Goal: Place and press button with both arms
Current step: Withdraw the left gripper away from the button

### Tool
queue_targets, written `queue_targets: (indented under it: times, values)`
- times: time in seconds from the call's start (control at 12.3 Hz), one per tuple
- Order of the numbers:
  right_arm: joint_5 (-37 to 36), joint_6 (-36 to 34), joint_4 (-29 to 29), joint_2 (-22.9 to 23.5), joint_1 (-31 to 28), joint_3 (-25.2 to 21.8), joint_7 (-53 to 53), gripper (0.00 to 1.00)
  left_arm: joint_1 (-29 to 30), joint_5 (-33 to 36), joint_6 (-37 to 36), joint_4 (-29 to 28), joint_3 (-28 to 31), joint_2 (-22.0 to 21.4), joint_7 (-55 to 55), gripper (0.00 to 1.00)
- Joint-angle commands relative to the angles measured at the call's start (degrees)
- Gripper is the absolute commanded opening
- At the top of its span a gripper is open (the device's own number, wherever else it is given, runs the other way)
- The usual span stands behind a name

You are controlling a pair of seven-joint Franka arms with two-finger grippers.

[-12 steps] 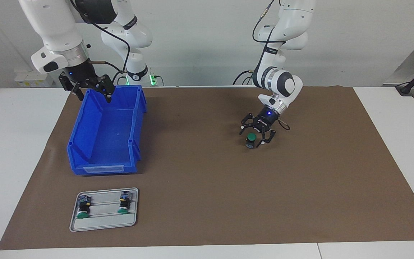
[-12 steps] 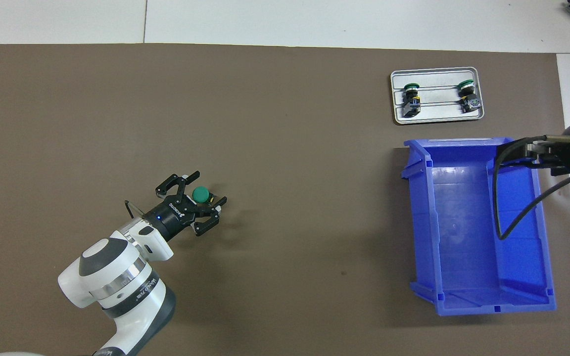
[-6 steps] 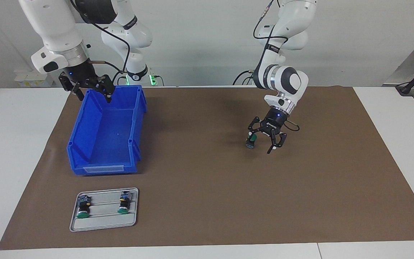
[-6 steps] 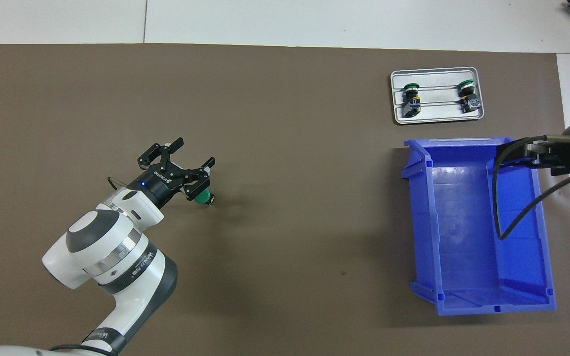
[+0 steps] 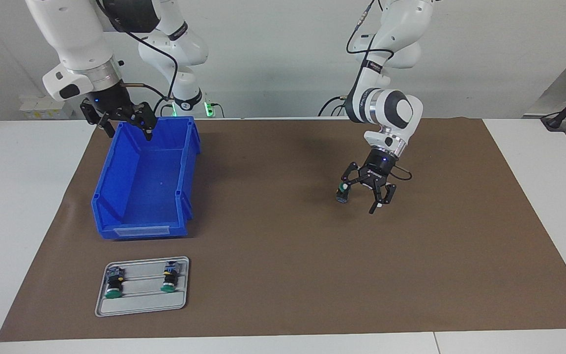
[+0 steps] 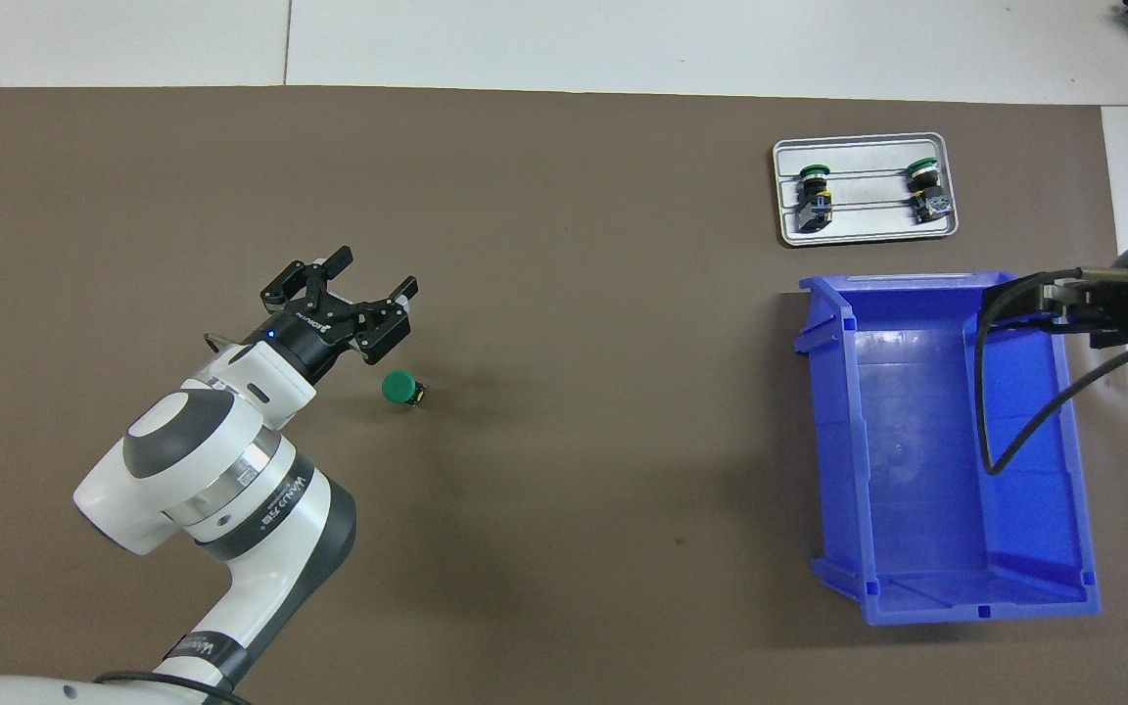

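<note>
Button down, press to come.
Our left gripper (image 6: 356,296) hangs spread over the mat (image 5: 288,275) beside the upright button (image 6: 399,388); our right gripper (image 5: 125,125) waits spread above the bin (image 5: 116,191).

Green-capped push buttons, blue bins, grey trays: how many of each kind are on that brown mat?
Green-capped push-button switches: 3, one standing alone on the brown mat, two lying in the tray
Blue plastic open bin: 1
Grey metal ridged tray: 1
Total: 5
</note>
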Motion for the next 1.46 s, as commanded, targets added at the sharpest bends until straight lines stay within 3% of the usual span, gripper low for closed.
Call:
queue_targets:
  times: [0.0, 0.49, 0.97, 1.38]
  values:
    - [1.3, 0.1, -0.5, -0.6, -0.4, 0.1, -1.3, 1.00, -0.2, 6.6, 2.7, 4.7, -0.1, 0.9, -11.7, 0.95]
    - [1.3, 0.2, -0.5, -0.6, -0.4, 0.1, -1.3, 1.00, 2.7, 22.4, 2.7, 13.2, 0.1, 3.0, -40.3, 0.93]
    - [1.3, 0.1, -0.5, -0.5, -0.4, 0.1, -1.3, 1.00, 9.5, 29.6, 1.5, 18.0, 0.1, 3.3, -62.4, 0.85]
    - [1.3, 0.1, -0.5, -0.6, -0.4, 0.1, -1.3, 1.00, 17.1, 39.5, -6.8, 21.2, 0.2, 3.1, -81.8, 0.83]
